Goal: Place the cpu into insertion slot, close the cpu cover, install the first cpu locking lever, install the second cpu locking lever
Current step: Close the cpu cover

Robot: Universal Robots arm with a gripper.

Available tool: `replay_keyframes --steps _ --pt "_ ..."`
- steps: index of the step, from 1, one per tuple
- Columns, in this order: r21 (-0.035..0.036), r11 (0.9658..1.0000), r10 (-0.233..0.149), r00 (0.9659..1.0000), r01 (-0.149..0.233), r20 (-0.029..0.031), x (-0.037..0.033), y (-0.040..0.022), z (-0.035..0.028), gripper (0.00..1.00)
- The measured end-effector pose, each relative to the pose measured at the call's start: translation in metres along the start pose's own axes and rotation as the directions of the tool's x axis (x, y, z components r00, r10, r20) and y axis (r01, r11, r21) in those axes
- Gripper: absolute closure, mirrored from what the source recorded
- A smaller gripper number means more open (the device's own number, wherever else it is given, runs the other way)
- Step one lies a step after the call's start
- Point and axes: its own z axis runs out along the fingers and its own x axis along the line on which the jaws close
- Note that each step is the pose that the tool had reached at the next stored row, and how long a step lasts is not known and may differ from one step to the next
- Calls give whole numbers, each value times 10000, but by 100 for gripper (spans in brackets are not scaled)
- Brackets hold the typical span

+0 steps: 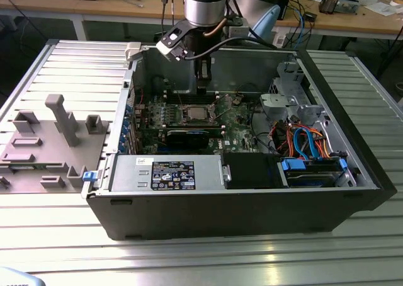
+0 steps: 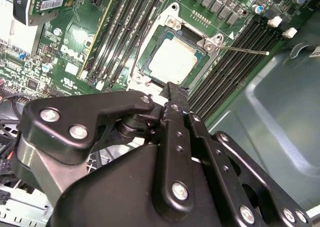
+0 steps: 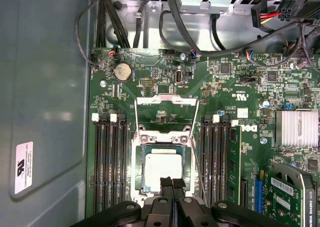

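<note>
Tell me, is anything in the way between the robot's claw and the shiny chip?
Nothing visible is. The claw hangs close over the chip, which already lies in its socket. The cover is swung open, away from the chip, so the chip's top is bare.

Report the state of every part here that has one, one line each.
cpu: seated in the insertion slot, metal top bare.
cpu cover: apparently raised, not closed over the cpu.
locking lever: unlatched, sticking out free.
claw: shut, gripping nothing, at the slot's edge.
computer case: side open.
</note>
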Motion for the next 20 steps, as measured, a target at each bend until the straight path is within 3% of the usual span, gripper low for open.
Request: replay_keyframes --steps 20 --pt "1 10000 -1 10000 1 -1 -11 347 13 89"
